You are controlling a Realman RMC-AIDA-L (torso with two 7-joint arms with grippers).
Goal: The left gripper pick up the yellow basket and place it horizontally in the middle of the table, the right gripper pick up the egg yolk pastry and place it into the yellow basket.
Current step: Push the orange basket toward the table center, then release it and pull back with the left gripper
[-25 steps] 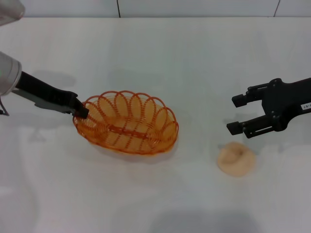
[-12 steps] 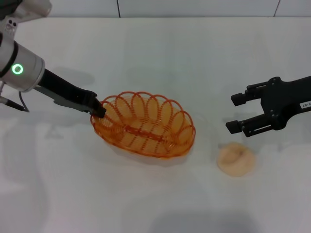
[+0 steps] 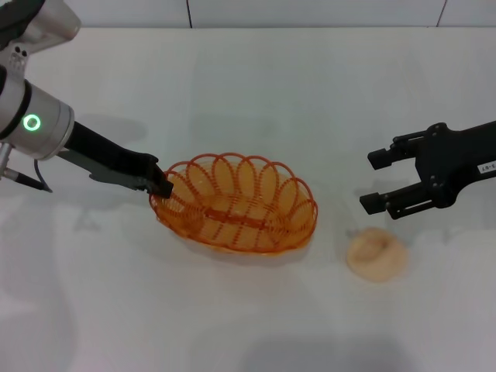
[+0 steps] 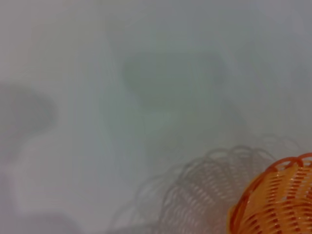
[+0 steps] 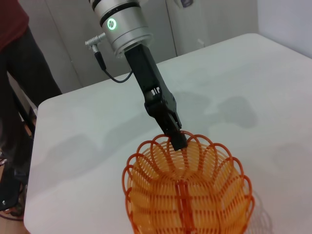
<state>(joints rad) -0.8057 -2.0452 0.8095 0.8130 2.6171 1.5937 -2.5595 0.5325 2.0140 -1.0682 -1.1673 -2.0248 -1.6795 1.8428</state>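
The yellow basket (image 3: 236, 204), an oval orange wire basket, is near the middle of the white table (image 3: 256, 85). My left gripper (image 3: 161, 186) is shut on the basket's left rim and holds it. The right wrist view shows the basket (image 5: 187, 192) with the left gripper (image 5: 176, 139) clamped on its rim. A corner of the basket (image 4: 278, 200) shows in the left wrist view. The egg yolk pastry (image 3: 376, 253), a pale round bun, lies on the table to the right of the basket. My right gripper (image 3: 377, 181) is open, just above and behind the pastry.
A person in a dark red top (image 5: 14, 63) stands beyond the table's left edge in the right wrist view. A tiled wall (image 3: 310, 12) runs along the table's back edge.
My left gripper has carried the basket to the right, toward the table's middle. The right gripper and the pastry have not moved.
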